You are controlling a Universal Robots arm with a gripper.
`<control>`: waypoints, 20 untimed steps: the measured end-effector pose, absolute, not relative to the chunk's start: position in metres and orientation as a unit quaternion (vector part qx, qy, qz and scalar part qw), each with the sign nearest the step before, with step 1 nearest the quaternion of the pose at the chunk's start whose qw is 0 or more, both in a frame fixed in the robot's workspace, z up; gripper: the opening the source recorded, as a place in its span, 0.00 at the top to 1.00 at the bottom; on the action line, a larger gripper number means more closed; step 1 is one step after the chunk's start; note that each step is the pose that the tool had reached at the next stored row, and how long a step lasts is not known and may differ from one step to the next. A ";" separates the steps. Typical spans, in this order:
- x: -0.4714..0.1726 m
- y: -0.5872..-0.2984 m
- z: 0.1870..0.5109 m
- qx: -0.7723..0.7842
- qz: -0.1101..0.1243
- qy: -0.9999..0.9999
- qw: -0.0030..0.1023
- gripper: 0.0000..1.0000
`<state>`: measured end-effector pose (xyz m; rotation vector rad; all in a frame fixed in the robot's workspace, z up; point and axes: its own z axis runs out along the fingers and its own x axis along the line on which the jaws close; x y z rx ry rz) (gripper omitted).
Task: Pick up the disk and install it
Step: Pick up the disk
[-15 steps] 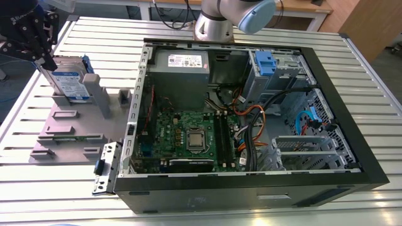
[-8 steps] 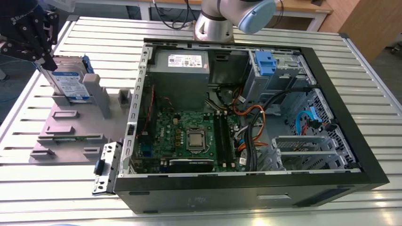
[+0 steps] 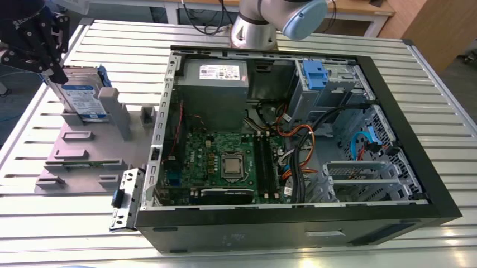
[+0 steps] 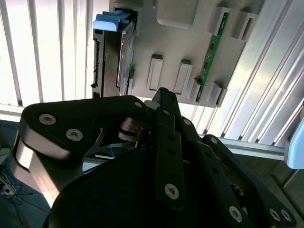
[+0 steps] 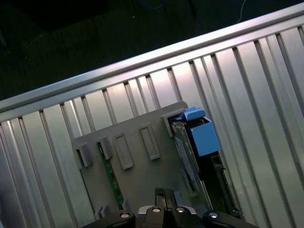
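Silver disk (image 3: 80,99) w/ blue frame stands on edge in grey holder (image 3: 82,153) on slatted surface (image 3: 111,39), at exterior view's left of open PC case (image 3: 298,226). Long axis approx upright, slight lean, label face visible. Claw (image 3: 51,67) hangs just above its top corner, seemingly empty; fingers together. Risk: an off-centre descent clips the frame and jams the disk in its slot.

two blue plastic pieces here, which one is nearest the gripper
The blue frame around the disk, standing upright in the grey fixture at the exterior view's left, right by the gripper. The other blue piece sits inside the computer case, well away.
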<state>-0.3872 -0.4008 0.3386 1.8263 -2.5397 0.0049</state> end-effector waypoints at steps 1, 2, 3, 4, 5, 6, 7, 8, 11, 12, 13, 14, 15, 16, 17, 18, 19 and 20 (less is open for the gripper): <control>-0.387 -0.401 0.339 0.584 0.002 -0.812 0.007 0.89; -0.387 -0.401 0.339 0.585 0.002 -0.811 0.007 0.89; -0.387 -0.401 0.339 0.585 0.002 -0.811 0.007 0.89; -0.387 -0.401 0.339 0.585 0.002 -0.811 0.007 0.89; -0.387 -0.401 0.339 0.586 0.002 -0.811 0.007 0.89; -0.387 -0.401 0.339 0.586 0.002 -0.810 0.007 0.89; -0.387 -0.401 0.339 0.586 0.002 -0.810 0.007 0.89; -0.387 -0.401 0.339 0.587 0.002 -0.810 0.007 0.89; -0.387 -0.401 0.339 0.588 0.002 -0.809 0.007 0.89; -0.387 -0.401 0.339 0.588 0.002 -0.809 0.007 0.89; -0.387 -0.401 0.339 0.588 0.002 -0.808 0.007 0.89; -0.387 -0.401 0.339 0.589 0.002 -0.808 0.007 0.89; -0.387 -0.401 0.339 0.589 0.002 -0.808 0.007 0.89; -0.387 -0.401 0.339 0.590 0.002 -0.808 0.007 0.89; -0.387 -0.401 0.339 0.590 0.002 -0.807 0.007 0.89; -0.387 -0.401 0.339 0.590 0.002 -0.807 0.007 0.89; -0.387 -0.401 0.339 0.591 0.002 -0.807 0.007 0.89; -0.387 -0.401 0.339 0.591 0.002 -0.807 0.007 0.89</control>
